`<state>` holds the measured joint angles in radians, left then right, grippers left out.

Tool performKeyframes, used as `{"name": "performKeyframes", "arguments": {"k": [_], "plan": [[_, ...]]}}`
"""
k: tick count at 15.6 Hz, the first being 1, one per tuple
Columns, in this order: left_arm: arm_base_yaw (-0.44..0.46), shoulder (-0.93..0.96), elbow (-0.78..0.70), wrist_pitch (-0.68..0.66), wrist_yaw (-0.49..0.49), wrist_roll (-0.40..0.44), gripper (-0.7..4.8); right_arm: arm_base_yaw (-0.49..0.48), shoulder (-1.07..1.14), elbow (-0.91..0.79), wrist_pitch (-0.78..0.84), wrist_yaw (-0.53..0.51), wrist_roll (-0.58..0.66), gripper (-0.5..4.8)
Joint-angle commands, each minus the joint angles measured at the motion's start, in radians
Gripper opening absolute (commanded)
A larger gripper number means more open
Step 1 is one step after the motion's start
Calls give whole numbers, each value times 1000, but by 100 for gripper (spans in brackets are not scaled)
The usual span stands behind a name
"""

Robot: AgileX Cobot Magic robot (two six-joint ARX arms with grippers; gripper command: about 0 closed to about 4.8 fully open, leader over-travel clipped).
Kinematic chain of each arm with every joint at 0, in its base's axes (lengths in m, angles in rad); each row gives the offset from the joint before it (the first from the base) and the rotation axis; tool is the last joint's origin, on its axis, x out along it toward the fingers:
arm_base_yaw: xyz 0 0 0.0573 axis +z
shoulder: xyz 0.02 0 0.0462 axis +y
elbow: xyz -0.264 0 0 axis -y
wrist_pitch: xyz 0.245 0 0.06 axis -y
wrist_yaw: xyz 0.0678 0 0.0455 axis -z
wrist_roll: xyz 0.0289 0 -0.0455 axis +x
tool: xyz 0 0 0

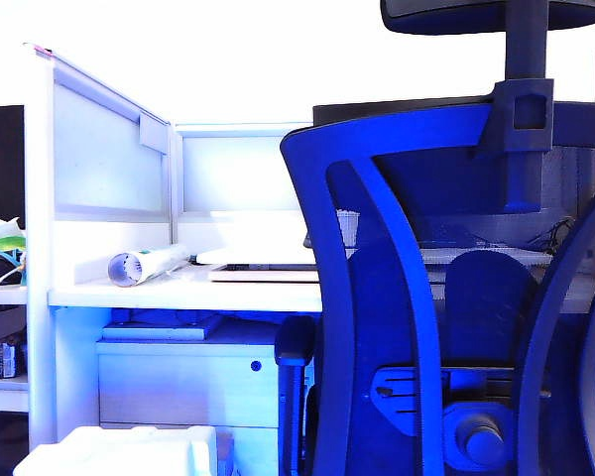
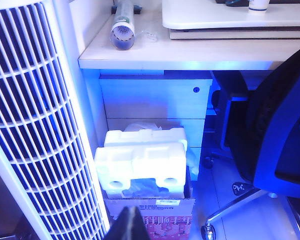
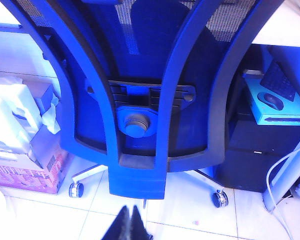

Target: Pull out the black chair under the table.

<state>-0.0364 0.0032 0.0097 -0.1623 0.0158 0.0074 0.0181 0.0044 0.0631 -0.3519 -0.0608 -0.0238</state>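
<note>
The black chair point(image 1: 416, 297), its frame showing vivid blue, stands pushed in against the front edge of the white counter point(image 1: 178, 295), its mesh back and curved ribs facing outward and its headrest rising above the counter's frosted partition screens point(image 1: 109, 149). The chair's wheeled base point(image 3: 76, 189) rests on pale floor tiles, with open floor behind the chair. Beside the chair, under the counter, sits a white drawer unit point(image 2: 155, 97), and before that a white foam box point(image 2: 142, 162) on a cardboard carton point(image 2: 155, 220). A tall white tower fan point(image 2: 35, 125) stands further from the chair. The right pincer point(image 3: 129, 225) hovers low behind the chair, fingers pressed together, holding nothing. The left pincer point(image 2: 127, 225) shows only a dark tip near the carton; whether it is spread cannot be told.
</note>
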Motion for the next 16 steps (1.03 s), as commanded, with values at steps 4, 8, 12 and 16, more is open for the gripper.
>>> {"name": "performKeyframes", "arguments": {"k": [4, 8, 12, 16], "plan": [[1, 0, -2, -23, 7, 0, -4, 0, -3, 0, -10, -14, -3, -6], [1, 0, -2, -23, 13, 0, -4, 0, -3, 0, -10, -9, -3, -6], [1, 0, -1, 49, 197, 0, -5, 0, -3, 0, 31, -36, 3, -5], [1, 0, -1, 316, 463, -60, -5, 1, -3, 2, 155, -131, 83, 102]]}}
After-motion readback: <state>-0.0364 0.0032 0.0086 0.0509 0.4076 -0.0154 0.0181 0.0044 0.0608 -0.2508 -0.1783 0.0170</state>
